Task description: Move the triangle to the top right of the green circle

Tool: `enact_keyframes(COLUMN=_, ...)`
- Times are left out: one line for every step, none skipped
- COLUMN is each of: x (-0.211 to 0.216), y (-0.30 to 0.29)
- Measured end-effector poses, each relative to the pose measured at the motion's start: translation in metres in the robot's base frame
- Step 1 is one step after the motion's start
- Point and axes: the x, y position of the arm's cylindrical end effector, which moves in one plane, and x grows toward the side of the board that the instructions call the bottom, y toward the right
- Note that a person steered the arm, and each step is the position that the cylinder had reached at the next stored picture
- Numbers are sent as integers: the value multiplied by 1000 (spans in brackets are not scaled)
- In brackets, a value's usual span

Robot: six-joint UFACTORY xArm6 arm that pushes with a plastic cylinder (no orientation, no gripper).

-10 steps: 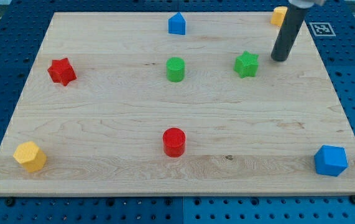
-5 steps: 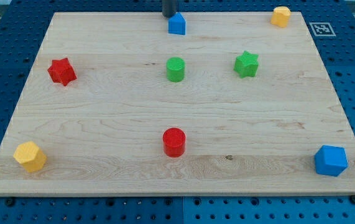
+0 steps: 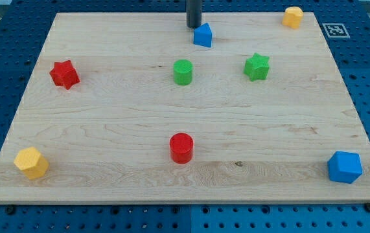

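Wooden board (image 3: pixel 107 123), upright rod, my tip (image 3: pixel 194 26) touching blue triangle (image 3: pixel 203 35); no pincer visible.

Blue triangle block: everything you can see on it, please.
The blue triangle block is small, solid blue and matte, plastic by the look, standing flat with its peak toward the view's top. It sits near the board's top edge, up and to the right of the green cylinder. My tip is against its upper-left side.

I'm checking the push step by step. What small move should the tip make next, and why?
Probably one more short nudge toward the view's right. My tip sits just upper-left of the blue triangle, which lies up and only slightly right of the green circle, so it looks barely in place.
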Motion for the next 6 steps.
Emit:
enact_keyframes(x=10, y=3)
enact_keyframes(x=18, y=20)
enact_keyframes(x=18, y=31)
enact_keyframes(x=14, y=43)
enact_keyframes(x=17, y=45)
enact_keyframes(x=28, y=52)
